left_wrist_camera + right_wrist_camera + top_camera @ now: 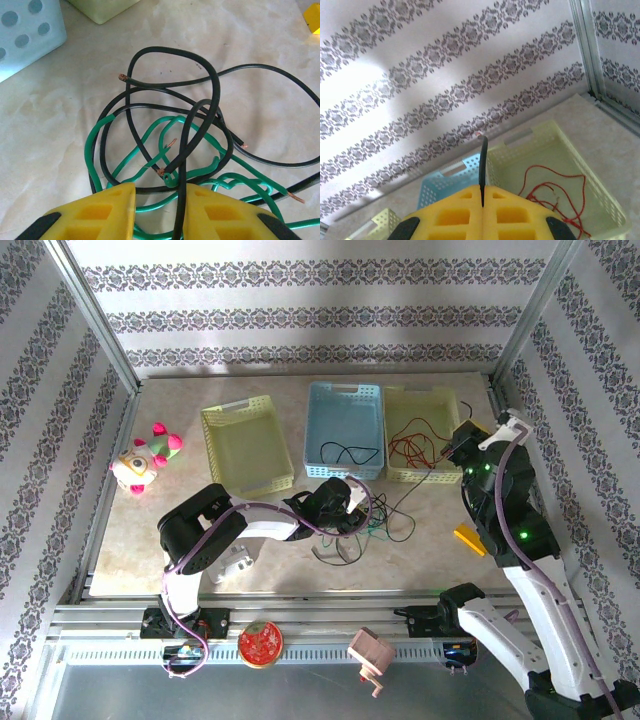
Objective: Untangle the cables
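Separation step: right gripper (482, 190) clenched on black cable (483, 157) end; left gripper (159, 195) part-open, straddling tangled cables (165, 135); next likely clamp, pull apart.

A pale marbled desk (430, 560) carries three perforated plastic baskets in a row beyond the left tool (345, 500). A yellow basket (240, 407) sits beyond and to its left, and a blue basket (345, 388) sits straight beyond it. A pale yellow basket (420, 393) sits just beside the right tool (462, 448). A pink, white and green plush toy (145, 460) lies well left of the left tool. A yellow block (470, 538) lies nearer than the right tool. Grey-patterned wallpaper (300, 300) covers the walls.
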Available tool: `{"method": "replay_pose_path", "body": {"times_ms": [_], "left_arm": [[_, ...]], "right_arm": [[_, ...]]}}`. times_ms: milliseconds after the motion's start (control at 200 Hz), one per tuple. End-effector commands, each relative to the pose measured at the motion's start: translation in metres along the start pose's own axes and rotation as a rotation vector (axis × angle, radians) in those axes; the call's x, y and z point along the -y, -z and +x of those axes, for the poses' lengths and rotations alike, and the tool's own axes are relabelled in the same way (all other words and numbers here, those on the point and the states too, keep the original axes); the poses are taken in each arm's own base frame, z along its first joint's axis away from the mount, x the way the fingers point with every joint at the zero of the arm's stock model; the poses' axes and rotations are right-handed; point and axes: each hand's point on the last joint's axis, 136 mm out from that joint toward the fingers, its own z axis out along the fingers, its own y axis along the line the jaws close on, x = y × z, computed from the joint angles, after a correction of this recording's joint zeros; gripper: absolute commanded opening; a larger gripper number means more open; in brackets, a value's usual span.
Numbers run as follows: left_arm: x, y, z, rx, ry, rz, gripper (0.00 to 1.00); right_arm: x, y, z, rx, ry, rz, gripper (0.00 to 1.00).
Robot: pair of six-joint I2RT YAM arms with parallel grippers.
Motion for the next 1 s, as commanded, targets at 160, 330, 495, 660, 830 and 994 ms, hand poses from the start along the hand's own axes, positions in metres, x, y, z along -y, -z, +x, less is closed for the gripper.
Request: {"method": "replay_pose_path", "body": {"times_ms": [160,330,495,660,830,994], "left_arm": [[0.002,-0.001,0.018,-0.038,-0.028,-0.006,0.29],[0.002,-0.001,0.019,-0.039,-0.03,-0.007,0.3],[0.002,0.0,0.018,-0.038,-0.03,-0.009,0.3],[0.002,0.0,0.018,-0.037,-0.031,-0.007,0.3],[0.002,0.0,0.019,-0.039,-0.031,-0.008,0.3],[0.002,0.001,0.018,-0.036,-0.033,-0.009,0.3]], "right_arm": [[-0.031,0.025,-0.084,0.264,-0.034,-0.104,0.0],[-0.05,0.043,-0.123,0.365,-0.001,-0.162,0.0],[-0.058,0.062,-0.153,0.452,0.001,-0.195,0.0],[-0.067,0.075,-0.17,0.499,0.007,-0.239,0.0],[-0.072,0.09,-0.188,0.555,0.019,-0.26,0.0],[-0.076,0.104,-0.202,0.604,0.033,-0.276,0.0]]}}
